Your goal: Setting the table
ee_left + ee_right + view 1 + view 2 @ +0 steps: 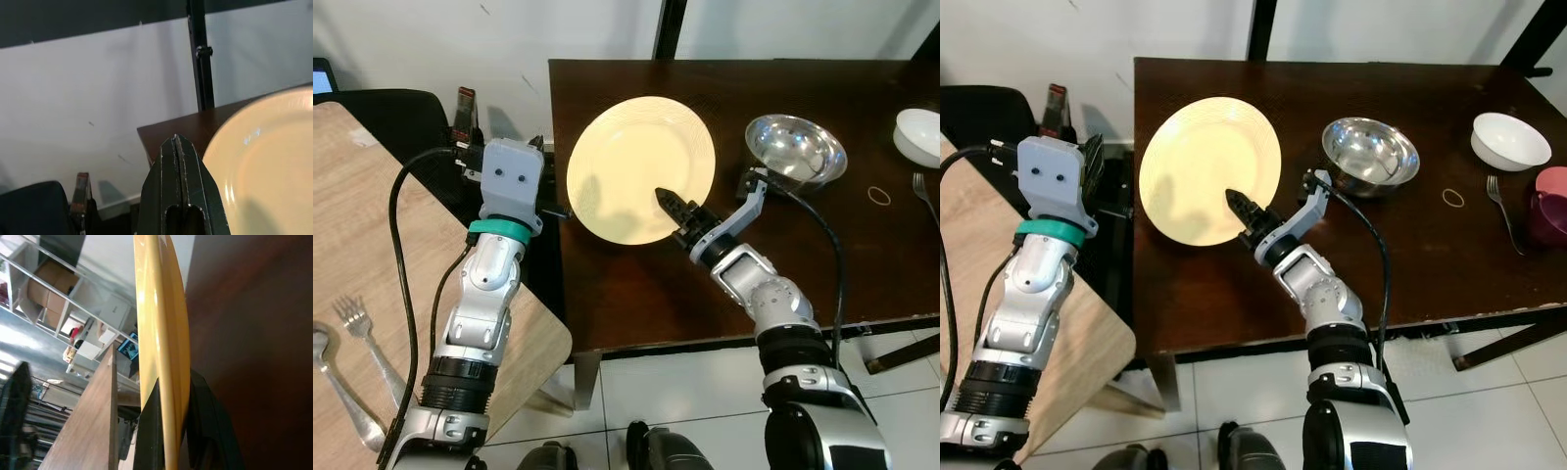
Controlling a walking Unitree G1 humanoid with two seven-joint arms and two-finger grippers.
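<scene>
Right gripper (672, 208) clamps rim of cream plate (636, 166), held tilted over dark table (636, 294), left of steel bowl (795, 147). Left gripper (179, 161) pinched closed, empty. Plate looks rigid, glazed, slippery, breakable; a rim pinch seems right.

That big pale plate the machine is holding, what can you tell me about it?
The plate is round, cream-yellow and glossy, likely ceramic, with faint ribbed rings on its wide rim. It is empty. The right gripper pinches its near edge, one black finger on each face, holding it tilted above the left end of the dark wooden table.
</scene>
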